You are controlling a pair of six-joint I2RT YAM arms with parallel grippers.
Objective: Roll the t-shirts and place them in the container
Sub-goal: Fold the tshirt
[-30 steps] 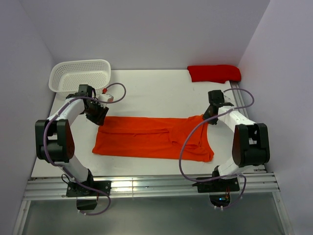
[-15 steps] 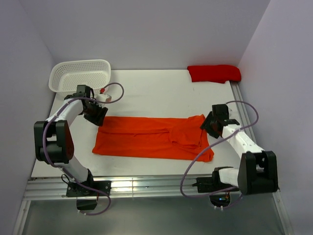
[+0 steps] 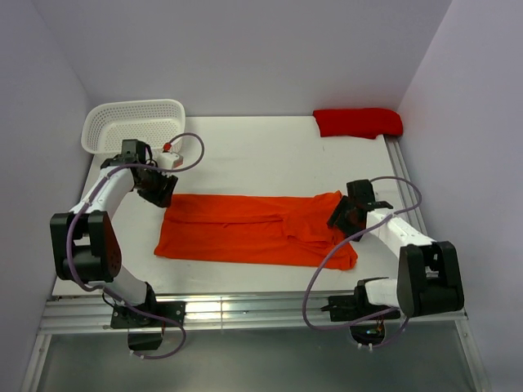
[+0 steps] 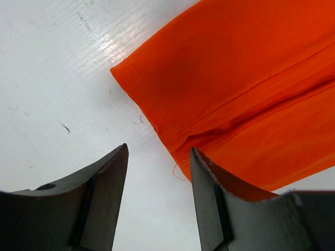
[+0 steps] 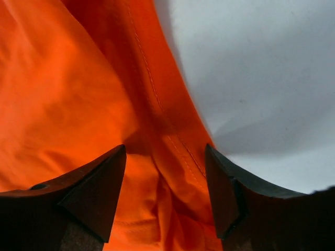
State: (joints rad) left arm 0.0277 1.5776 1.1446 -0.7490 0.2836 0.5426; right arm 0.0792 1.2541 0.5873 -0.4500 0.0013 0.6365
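The orange t-shirt (image 4: 251, 78) shows its stitched corner only in my left wrist view. There the fingers of my left gripper (image 4: 158, 157) stand spread and hold nothing. Between them I see white table and the shirt's edge, and the cloth fills the side from 1 to 4 o'clock.

In my right wrist view my right gripper (image 5: 165, 157) is also spread wide and pinches nothing. It hangs over the cloth, and a hem seam runs between the fingers from 12 toward 6 o'clock. Orange lies at 9 o'clock and bare table at 2 o'clock.

Only the top view gives the whole shape. The shirt is a long flat strip in the near half of the table (image 3: 261, 155), its long axis from 9 to 3 o'clock and the wrinkled end at 3. My left gripper is at its 10 o'clock corner, my right at the 3 o'clock end. The red t-shirt (image 3: 358, 122) lies at 1 o'clock and a white basket (image 3: 135, 104) at 11 o'clock.
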